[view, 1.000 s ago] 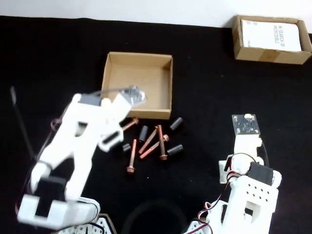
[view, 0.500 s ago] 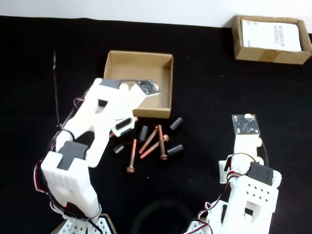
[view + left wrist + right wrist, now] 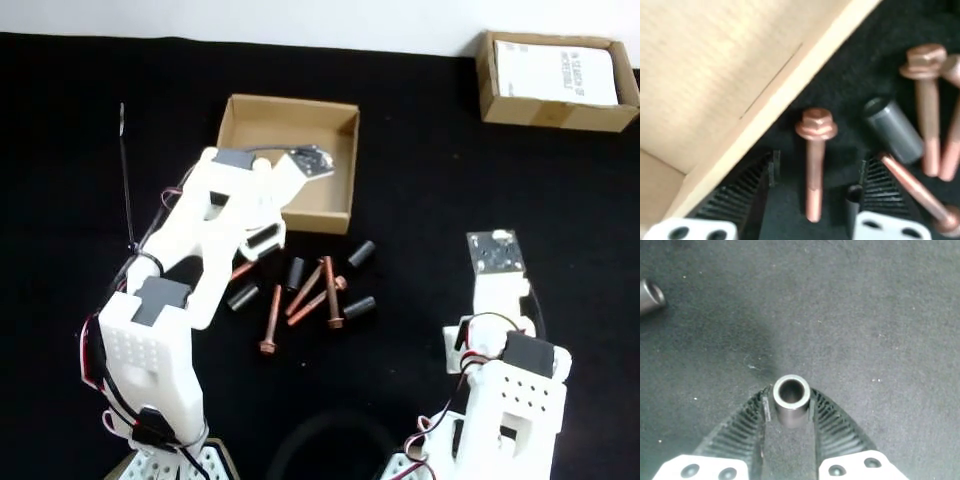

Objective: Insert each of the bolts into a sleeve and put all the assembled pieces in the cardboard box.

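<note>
Several copper bolts (image 3: 305,290) and dark sleeves (image 3: 360,253) lie scattered on the black table just in front of the cardboard box (image 3: 270,130). My left gripper (image 3: 812,190) is open and low over the table beside the box's front wall (image 3: 790,95). One bolt (image 3: 815,145) lies between its fingers, and a grey sleeve (image 3: 895,132) lies close by. In the high view the left gripper (image 3: 250,255) hangs over the left end of the pile. My right gripper (image 3: 790,412) is shut on a sleeve (image 3: 791,397), open end toward the camera, and is held above the table at the right (image 3: 497,275).
A second cardboard box (image 3: 555,75) with a white sheet in it stands at the back right. A thin black cable (image 3: 125,170) rises at the left. One more sleeve (image 3: 650,295) lies off to the side of the right gripper.
My left arm has swung forward from the near left to the box's front edge. The cardboard box has shifted slightly away. The right arm has barely moved.
</note>
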Available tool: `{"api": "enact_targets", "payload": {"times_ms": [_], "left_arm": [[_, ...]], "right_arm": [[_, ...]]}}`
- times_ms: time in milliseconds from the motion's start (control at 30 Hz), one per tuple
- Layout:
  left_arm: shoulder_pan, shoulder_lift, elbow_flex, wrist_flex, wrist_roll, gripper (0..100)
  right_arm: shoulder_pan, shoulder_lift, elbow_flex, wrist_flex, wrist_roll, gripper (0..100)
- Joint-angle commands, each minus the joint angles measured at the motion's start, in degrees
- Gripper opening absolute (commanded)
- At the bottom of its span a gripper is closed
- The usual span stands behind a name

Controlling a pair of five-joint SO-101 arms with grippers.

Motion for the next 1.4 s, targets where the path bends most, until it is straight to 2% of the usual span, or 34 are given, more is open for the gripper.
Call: {"api": "enact_targets", "payload": {"times_ms": [0,100,400,433,633,767,833,967,1133,1233,1367], "left_arm": [[-0.2,2.6,-2.1,-5.0,0.4,26],[-0.3,5.8,-3.8,-6.3,0.4,20],[1.7,10.3,-8.7,1.8,0.4,1],[1.7,10.3,-8.7,3.3,0.4,1],[1.8,10.2,-9.0,15.7,0.4,1],[2.0,8.5,-13.8,28.2,0.4,1],[2.9,5.7,-16.6,33.7,0.4,1],[3.5,-4.9,-16.2,33.4,0.4,1],[6.6,-22.8,-15.8,33.0,0.7,1],[8.2,-33.6,-15.5,30.4,7.3,1],[11.2,-45.8,-15.5,28.8,19.2,1]], "right_arm": [[-1.4,-0.8,-0.5,-0.7,0.3,0.6],[-1.3,-0.8,-0.3,-2.1,0.3,0.6],[-1.2,-0.8,-0.3,-2.3,0.3,0.6],[-1.2,-0.8,-0.3,-2.3,0.3,0.6],[-1.2,-0.8,-0.8,-2.3,0.1,0.6],[-1.4,-1.1,-0.9,-2.1,0.0,0.6],[-1.8,-1.1,-0.9,-2.2,0.0,0.6],[-7.4,-1.1,-2.2,-2.3,-0.3,0.6],[-16.0,-1.1,-10.8,-2.4,-7.1,0.6],[-19.4,-1.2,-15.1,-1.9,-12.9,0.6],[-20.0,-1.2,-19.9,0.1,-20.0,0.6]]}}
